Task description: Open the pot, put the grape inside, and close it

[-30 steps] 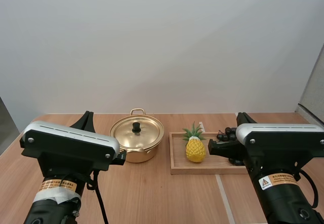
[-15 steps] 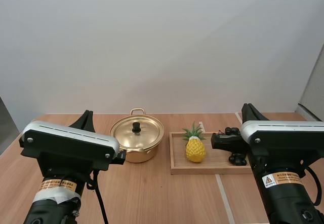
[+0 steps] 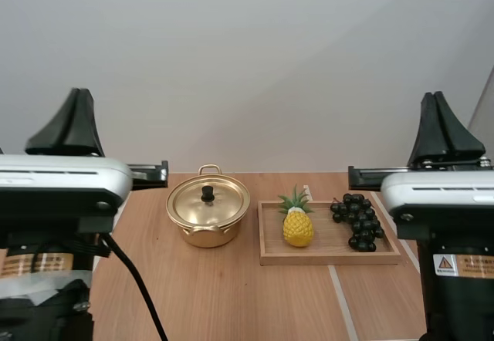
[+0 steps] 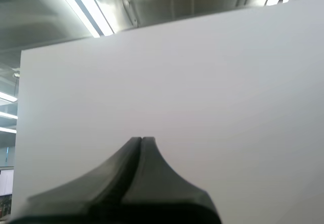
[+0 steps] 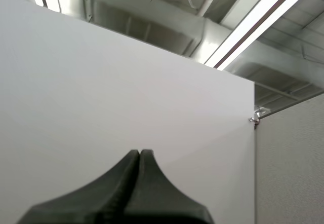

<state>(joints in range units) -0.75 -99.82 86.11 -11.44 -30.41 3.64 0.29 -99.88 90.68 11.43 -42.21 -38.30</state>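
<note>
Pot (image 3: pixel 202 235) opening comes first: left hand (image 4: pixel 142 141) and right hand (image 5: pixel 140 153) are both closed on nothing. The lidded pot sits centre-left on the tabletop (image 3: pixel 231 298), with the grapes (image 3: pixel 357 219) on the wooden tray (image 3: pixel 328 258) to its right. To do it well, open one hand wide and descend squarely over the knob (image 3: pixel 208 194).

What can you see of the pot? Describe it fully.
The pot is small, round and shiny gold, apparently metal. Its matching lid is on, topped by a black knob; a loop handle shows at the back rim. It stands upright on the wooden table, left of the tray, apart from it.
</note>
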